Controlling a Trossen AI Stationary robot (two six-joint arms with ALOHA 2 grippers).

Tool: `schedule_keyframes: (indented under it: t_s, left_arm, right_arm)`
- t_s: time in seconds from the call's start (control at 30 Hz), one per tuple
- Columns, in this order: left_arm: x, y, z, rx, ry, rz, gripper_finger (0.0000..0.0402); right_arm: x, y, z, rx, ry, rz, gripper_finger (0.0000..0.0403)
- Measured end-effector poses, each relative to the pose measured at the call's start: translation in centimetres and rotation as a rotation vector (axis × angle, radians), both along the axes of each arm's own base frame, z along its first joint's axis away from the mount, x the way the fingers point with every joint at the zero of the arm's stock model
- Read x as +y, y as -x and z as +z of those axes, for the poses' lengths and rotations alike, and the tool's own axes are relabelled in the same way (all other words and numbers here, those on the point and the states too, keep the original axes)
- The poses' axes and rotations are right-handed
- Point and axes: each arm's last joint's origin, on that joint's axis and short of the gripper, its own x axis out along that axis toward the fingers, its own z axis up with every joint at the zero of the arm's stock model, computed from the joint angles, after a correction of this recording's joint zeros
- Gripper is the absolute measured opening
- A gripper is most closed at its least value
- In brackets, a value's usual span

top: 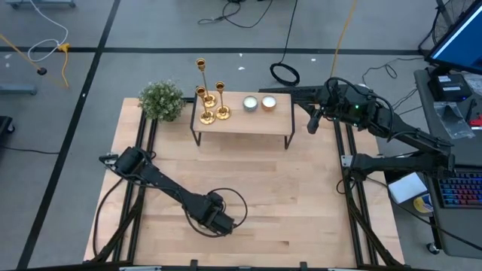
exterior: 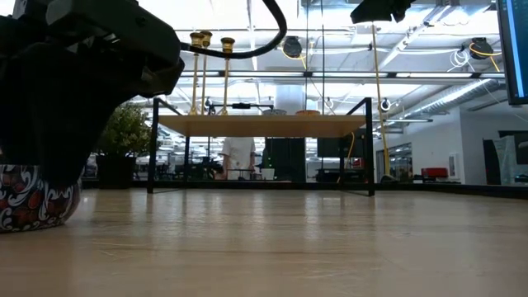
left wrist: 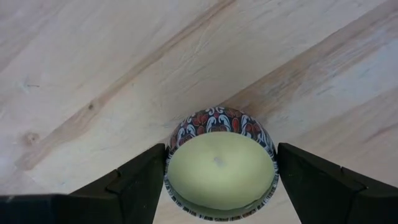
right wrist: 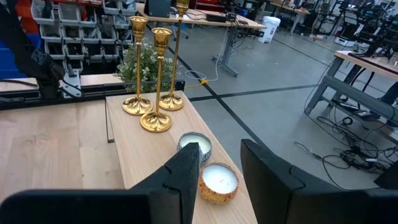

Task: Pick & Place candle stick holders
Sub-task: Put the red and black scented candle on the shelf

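Note:
Three gold candle stick holders [top: 211,105] stand upright on their round bases at the left end of a small raised wooden shelf [top: 241,124] at the table's far middle. They also show in the right wrist view [right wrist: 155,93] and the low view [exterior: 206,49]. My left gripper [top: 216,220] is near the table's front middle, shut on a patterned candle tin [left wrist: 221,171] with pale green wax. My right gripper [top: 312,124] is open and empty, raised off the shelf's right end [right wrist: 221,155]. My left gripper pinches the patterned tin's round wall [left wrist: 171,149] between its two fingers, one on each opposite side. The fingers come from above, pointing down. The tin sits upright with its bottom on the table top [exterior: 33,210].
Two short candles in tins [top: 259,104] stand on the shelf right of the candle stick holders. A green bushy plant [top: 161,100] stands at the table's far left. Bare wood lies between the shelf and my left gripper. Cables and a desk lie beyond the right edge.

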Motion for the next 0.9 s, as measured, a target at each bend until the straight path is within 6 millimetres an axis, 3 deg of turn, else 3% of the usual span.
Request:
schedule_keyframes:
  t_s: [0.9]
  left_arm:
    - [0.6,1.0,-1.6,0.064,0.009,-0.086,0.0296]
  right_arm:
    - [0.0,0.0,0.0,0.001,0.0,-0.001,0.0114]
